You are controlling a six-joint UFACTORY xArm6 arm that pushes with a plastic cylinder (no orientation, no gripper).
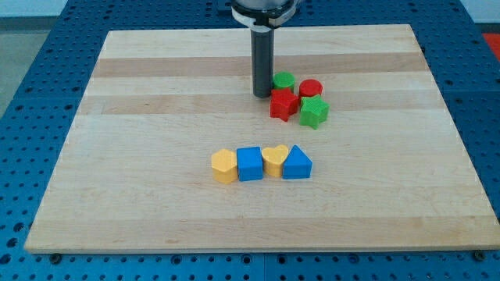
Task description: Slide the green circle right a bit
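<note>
The green circle point(283, 80) sits on the wooden board point(156, 94) right of centre, near the view's top. It touches a red star point(283, 104) below it and lies next to a red circle point(310, 88) on its right. A green star point(314, 112) lies below the red circle. My tip point(262, 94) stands just left of the green circle, close against its left side and the red star's upper left.
A row of blocks lies in the board's middle: a yellow hexagon point(223, 165), a blue square point(249, 164), a yellow heart point(273, 159) and a blue triangle point(298, 163). The board's right edge point(457, 148) meets a blue surround.
</note>
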